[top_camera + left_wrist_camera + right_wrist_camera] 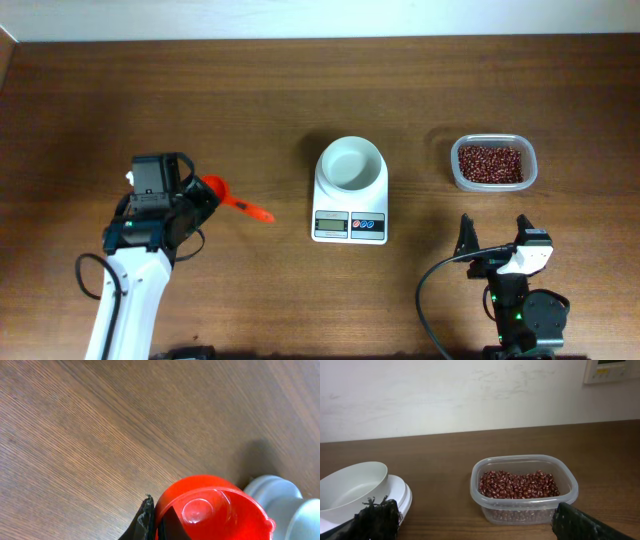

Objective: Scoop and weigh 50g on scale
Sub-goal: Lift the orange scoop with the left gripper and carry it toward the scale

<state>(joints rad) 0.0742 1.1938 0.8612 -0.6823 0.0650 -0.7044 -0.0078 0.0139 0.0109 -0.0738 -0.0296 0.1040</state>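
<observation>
The white scale (350, 222) sits mid-table with its round white bowl (350, 163), which holds nothing. The red-brown beans (490, 161) fill a clear tub (456, 170) to its right. My left gripper (198, 196) is shut on the cup wall of an orange-red scoop (214, 187), whose handle points right toward the scale. In the left wrist view one finger (145, 519) is outside the scoop's cup (215, 505) and one is inside it. My right gripper (494, 234) stands open near the front edge. In its own view it (480, 527) faces the beans (517, 485) and holds nothing.
The scale's bowl (350, 485) shows at the left of the right wrist view, beside the tub (525, 510). A pale wall runs along the table's far edge (320, 40). A blurred pale grey shape (287, 505) lies behind the scoop in the left wrist view.
</observation>
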